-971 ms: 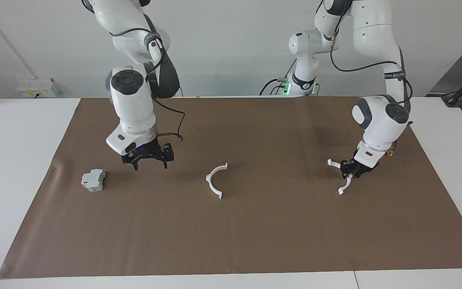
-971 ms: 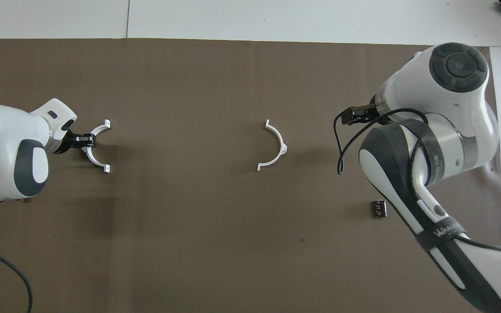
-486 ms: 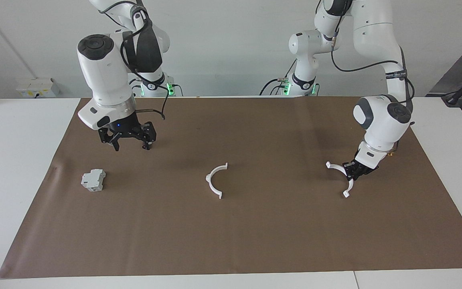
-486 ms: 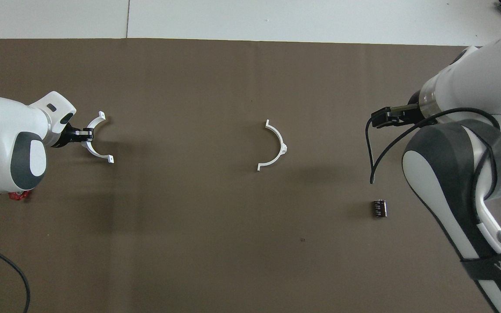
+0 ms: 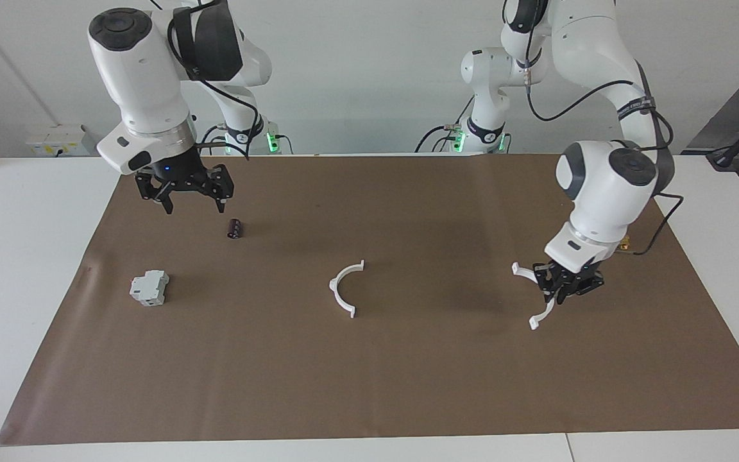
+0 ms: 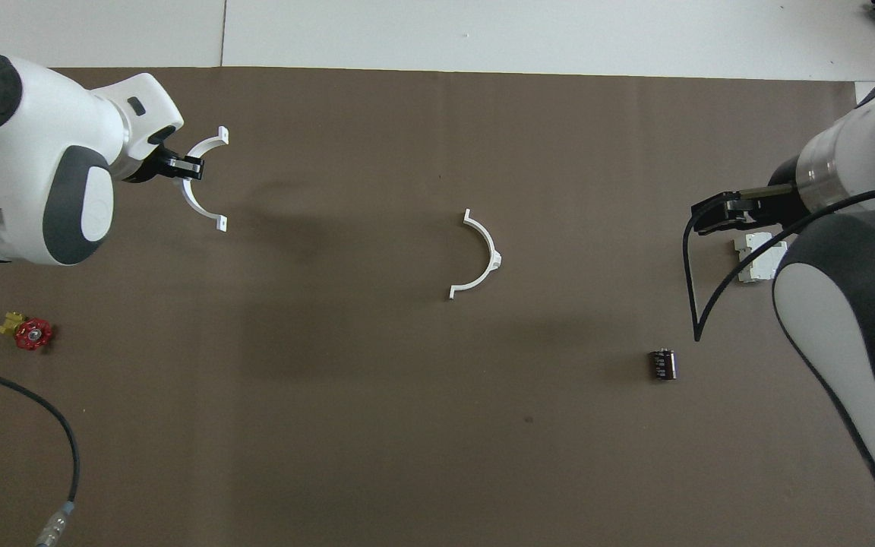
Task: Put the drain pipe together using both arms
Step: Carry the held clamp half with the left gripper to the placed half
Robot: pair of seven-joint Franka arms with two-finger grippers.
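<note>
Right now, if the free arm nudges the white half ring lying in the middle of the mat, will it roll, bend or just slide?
The half ring lies flat on the brown mat, so it would probably slide or spin, not roll. It looks thin, so likely light and somewhat springy. Its twin, pinched at mid-arc by the left gripper, shows no visible sag, suggesting fair stiffness.

A brown mat (image 5: 408, 385) covers most of the white table (image 5: 16, 269), leaving bare strips along the edges. A grey-white blocky box (image 5: 149, 287) sits on the mat near its edge at the right arm's end of the table. A small black cylinder (image 5: 234, 228) lies on its side on the mat, nearer to the robots than the box. At the left arm's end, close to the mat's edge, lies a small red valve wheel (image 6: 32, 333) with a yellow piece attached.
</note>
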